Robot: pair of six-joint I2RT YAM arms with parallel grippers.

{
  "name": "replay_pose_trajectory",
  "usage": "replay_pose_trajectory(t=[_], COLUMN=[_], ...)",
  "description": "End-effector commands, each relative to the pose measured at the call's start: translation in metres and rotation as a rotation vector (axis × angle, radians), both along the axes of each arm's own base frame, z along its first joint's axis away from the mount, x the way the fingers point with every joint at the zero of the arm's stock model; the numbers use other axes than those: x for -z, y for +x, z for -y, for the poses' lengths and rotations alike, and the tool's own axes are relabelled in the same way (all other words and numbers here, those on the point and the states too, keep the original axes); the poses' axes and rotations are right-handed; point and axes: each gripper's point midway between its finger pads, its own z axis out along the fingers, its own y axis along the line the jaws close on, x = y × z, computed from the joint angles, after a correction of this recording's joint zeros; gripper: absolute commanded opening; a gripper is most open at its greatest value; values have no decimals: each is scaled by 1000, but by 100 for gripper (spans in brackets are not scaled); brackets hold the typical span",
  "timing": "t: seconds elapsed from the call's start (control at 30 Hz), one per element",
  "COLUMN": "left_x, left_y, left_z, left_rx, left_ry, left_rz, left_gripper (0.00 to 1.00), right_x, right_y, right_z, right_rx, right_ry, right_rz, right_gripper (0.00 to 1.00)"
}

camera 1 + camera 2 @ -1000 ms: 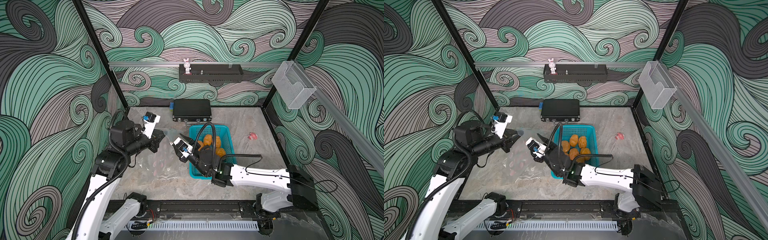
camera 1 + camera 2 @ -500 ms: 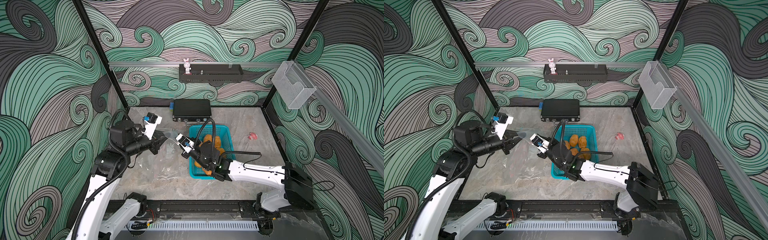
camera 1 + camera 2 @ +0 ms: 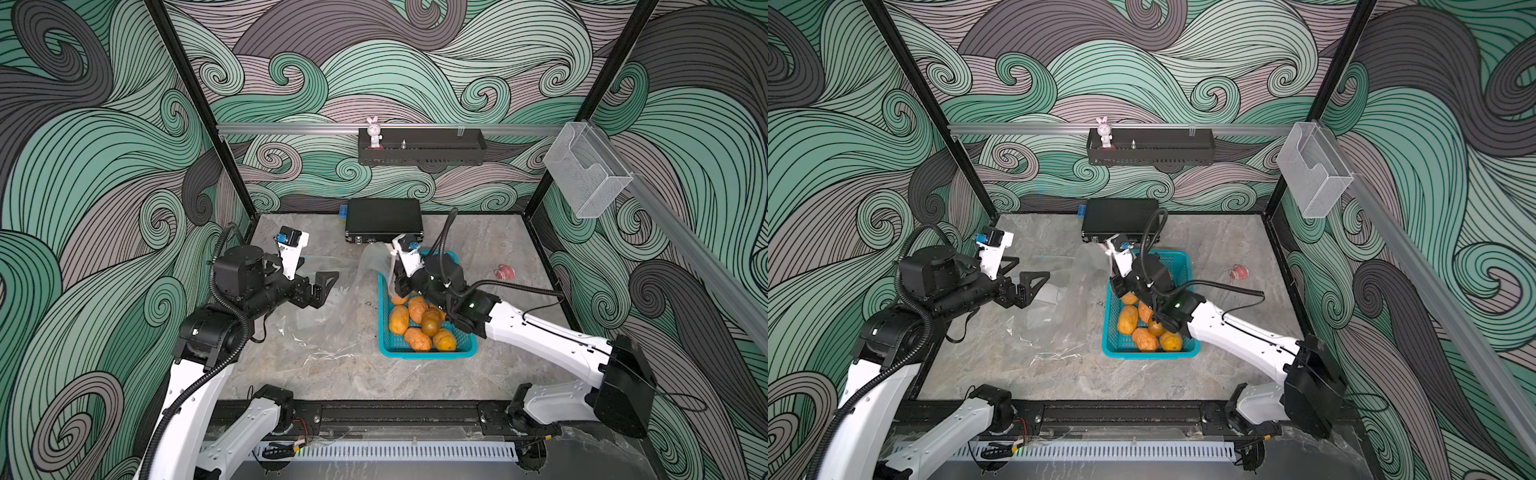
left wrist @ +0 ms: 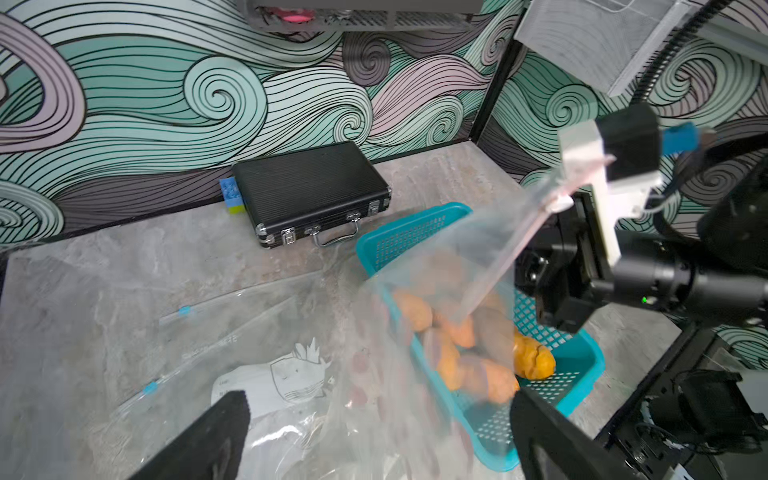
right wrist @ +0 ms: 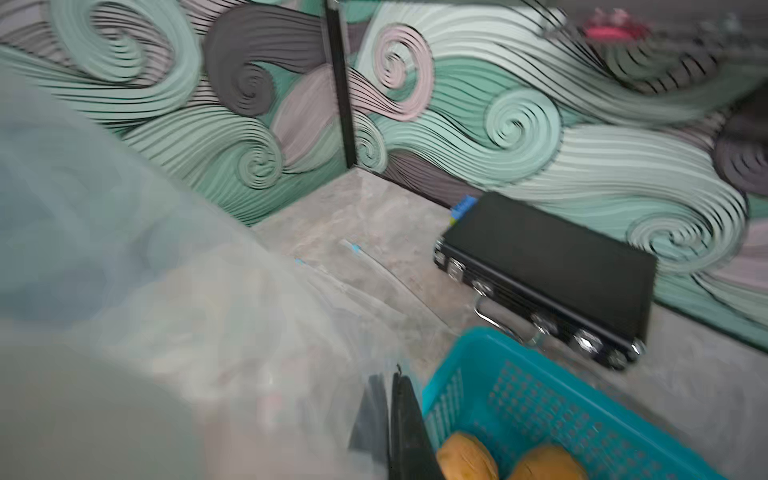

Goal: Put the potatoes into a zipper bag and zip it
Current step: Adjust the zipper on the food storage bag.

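Note:
Several orange-tan potatoes [image 3: 419,326] [image 3: 1142,330] lie in a teal basket [image 3: 384,332] [image 3: 1109,332]. My right gripper [image 3: 394,286] [image 3: 1118,287] is over the basket's far left corner, shut on the edge of a clear zipper bag [image 3: 365,270] [image 3: 1084,270] that hangs down to the table. In the right wrist view the shut gripper [image 5: 392,415] pinches the bag film [image 5: 166,311] beside the basket [image 5: 540,395] and a potato [image 5: 465,457]. My left gripper [image 3: 321,289] [image 3: 1027,286] [image 4: 374,440] is open left of the bag [image 4: 415,332], holding nothing.
A black case [image 3: 383,218] with a blue block [image 3: 343,211] stands at the back wall. More clear bags [image 4: 187,332] lie flat on the table under the left gripper. A small pink object [image 3: 505,272] lies right of the basket. A wall shelf [image 3: 422,147] carries a bunny figure.
My left gripper opened and let go of the bag. My right gripper shut on the bag's edge and carried it back and right, to the basket's far corner.

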Motion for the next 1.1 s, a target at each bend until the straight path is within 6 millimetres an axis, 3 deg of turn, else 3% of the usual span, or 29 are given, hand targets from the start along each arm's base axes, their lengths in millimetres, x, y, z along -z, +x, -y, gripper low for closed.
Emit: replay_pose_trajectory(t=[0.0,0.07,0.17,0.27,0.43,0.6,0.7,0.8,0.93,1.07], left_x=[-4,-9,-19,-22,-8,-20,-31,-38,-20,1], left_y=[-10,-21,-37,-42,-40,-53,-63,-54,-48,-44], left_z=[0,17,50,67,62,59,56,51,60,72], left_rx=[-23,75,273,380,316,340,381,333,327,304], left_ry=[-62,-135,-270,-342,-300,-258,-180,-156,-154,-75], left_rz=[-42,-64,-145,-238,-253,-222,-213,-181,-191,-171], left_gripper=[99,98,90,79,75,80,81,80,75,73], right_x=[29,27,19,9,-15,-31,-36,-48,-61,-59], right_y=[-10,-19,-35,-45,-61,-77,-69,-58,-53,-55], right_z=[11,6,-3,-6,-24,-33,-29,-32,-42,-49], right_rx=[14,-46,-133,-133,-210,-375,-314,-246,-197,-159], right_ry=[-10,-20,-7,58,185,161,152,234,396,442], right_rz=[-237,-272,-329,-436,-548,-422,-433,-474,-552,-621], right_gripper=[0,0,0,0,0,0,0,0,0,0])
